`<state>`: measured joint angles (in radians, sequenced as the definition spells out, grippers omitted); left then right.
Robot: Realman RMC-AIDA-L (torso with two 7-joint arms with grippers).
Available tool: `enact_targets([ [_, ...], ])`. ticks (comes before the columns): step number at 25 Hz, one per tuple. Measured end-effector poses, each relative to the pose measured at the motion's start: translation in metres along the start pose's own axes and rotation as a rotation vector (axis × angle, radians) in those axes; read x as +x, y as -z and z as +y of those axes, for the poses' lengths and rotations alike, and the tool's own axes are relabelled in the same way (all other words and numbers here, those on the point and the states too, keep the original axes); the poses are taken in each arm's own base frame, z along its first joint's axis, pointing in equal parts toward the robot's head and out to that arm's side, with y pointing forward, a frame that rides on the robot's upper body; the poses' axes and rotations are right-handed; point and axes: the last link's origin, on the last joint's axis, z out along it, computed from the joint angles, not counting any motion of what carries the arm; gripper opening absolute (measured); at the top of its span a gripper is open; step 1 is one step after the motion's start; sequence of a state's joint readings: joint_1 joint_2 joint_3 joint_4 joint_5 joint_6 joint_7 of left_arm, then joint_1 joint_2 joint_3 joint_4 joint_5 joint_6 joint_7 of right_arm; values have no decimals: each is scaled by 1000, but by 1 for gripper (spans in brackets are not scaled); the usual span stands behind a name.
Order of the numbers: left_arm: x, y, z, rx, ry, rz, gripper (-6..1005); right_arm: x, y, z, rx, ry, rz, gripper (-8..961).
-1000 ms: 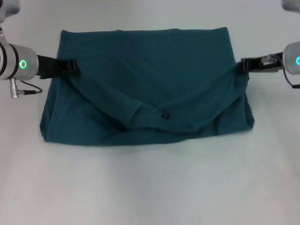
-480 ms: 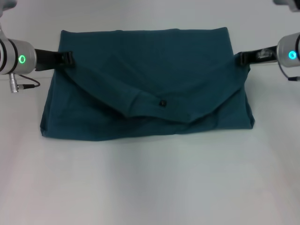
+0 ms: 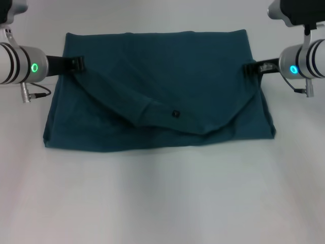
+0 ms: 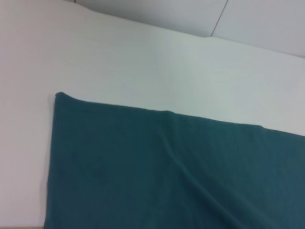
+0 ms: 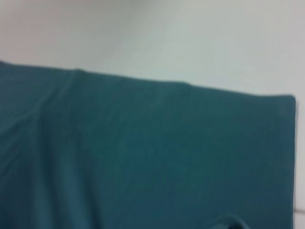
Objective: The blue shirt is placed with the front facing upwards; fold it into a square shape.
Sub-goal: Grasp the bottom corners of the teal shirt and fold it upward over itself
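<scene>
The blue shirt [image 3: 157, 66] lies on the white table [image 3: 162, 198] as a wide teal rectangle, plain side up. A folded-over layer sags in a shallow V between my two grippers, and its small dark neck label [image 3: 175, 113] sits near the middle. My left gripper [image 3: 77, 63] is shut on the fabric at the shirt's left edge. At the right edge, my right gripper [image 3: 248, 68] pinches the fabric in the same way. Both wrist views show only the blue shirt [image 4: 162, 171] [image 5: 143, 152] and its far edge, without any fingers. The lettering is hidden.
Bare white table surrounds the shirt on all sides, with a broad stretch in front of its near edge [image 3: 152, 148]. A cable [image 3: 35, 94] hangs from the left wrist just off the shirt's left side. A wall seam [image 4: 219, 19] shows beyond the table.
Both grippers have carried the folded layer toward the shirt's far edge and drawn slightly inward. The neck label has moved farther from me and the V has flattened.
</scene>
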<state>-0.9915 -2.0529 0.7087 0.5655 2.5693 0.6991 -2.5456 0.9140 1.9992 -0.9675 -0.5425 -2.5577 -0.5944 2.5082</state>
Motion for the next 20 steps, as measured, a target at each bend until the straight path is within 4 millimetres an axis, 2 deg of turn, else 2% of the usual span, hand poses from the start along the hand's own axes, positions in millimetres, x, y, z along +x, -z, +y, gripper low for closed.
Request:
enact_targets([
  [9, 6, -3, 3, 31, -10, 62, 20, -20, -5, 13, 35, 30, -100, 141],
  [16, 3, -8, 12, 31, -47, 65, 21, -10, -12, 19, 45, 81, -78, 143],
  [20, 2, -11, 15, 40, -65, 72, 21, -7, -12, 13, 64, 80, -81, 144],
])
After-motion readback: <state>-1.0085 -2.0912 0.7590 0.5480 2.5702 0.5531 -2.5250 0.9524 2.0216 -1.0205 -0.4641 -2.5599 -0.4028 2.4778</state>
